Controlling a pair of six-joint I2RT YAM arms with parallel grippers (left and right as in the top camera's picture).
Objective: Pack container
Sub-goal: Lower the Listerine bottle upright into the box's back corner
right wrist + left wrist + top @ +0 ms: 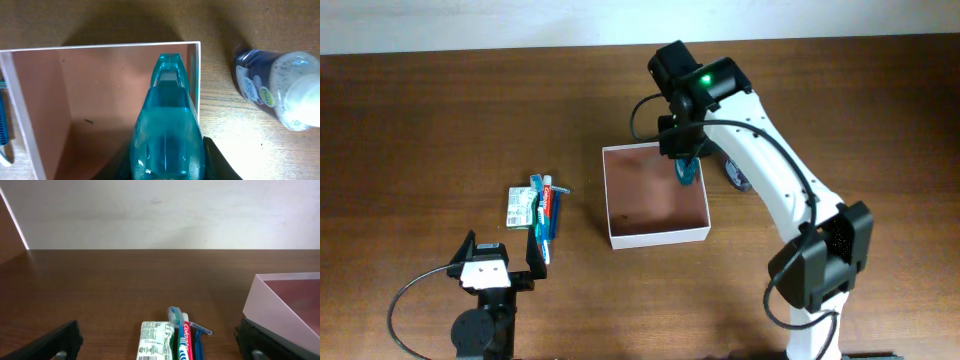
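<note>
1. While the right gripper (686, 163) is clamped on a teal bottle (685, 175), it hangs over the upper-right corner of the container (658, 237). The container sits at the centre of the overhead frame on the table (420, 130).
2. Step in hand, as judged: setting the bottle into the container. To do it well, lower it straight and clear of the right-hand wall. Lay it close along that wall so the remaining floor is left free for other items. Release only once it rests on the floor.
3. Left gripper (502, 250): jaws wide apart and holding nothing, at the lower left of the overhead frame. It is just below a toothpaste tube (549, 215) and a green packet (522, 207).
4. Right wrist view only: the bottle's neck points toward the wall at the top of the frame, just inside the right-hand wall. The floor is bare apart from small specks. A dark bottle (270, 85) with a white cap stands on the table just outside that wall. Whether the teal bottle touches the floor cannot be told.
5. Overhead view only: both arms at once, and the tube and packet lying apart from the container, to its left.
6. Left wrist view only: the tube's lettering, and a corner of the container at the right edge of the frame.
</note>
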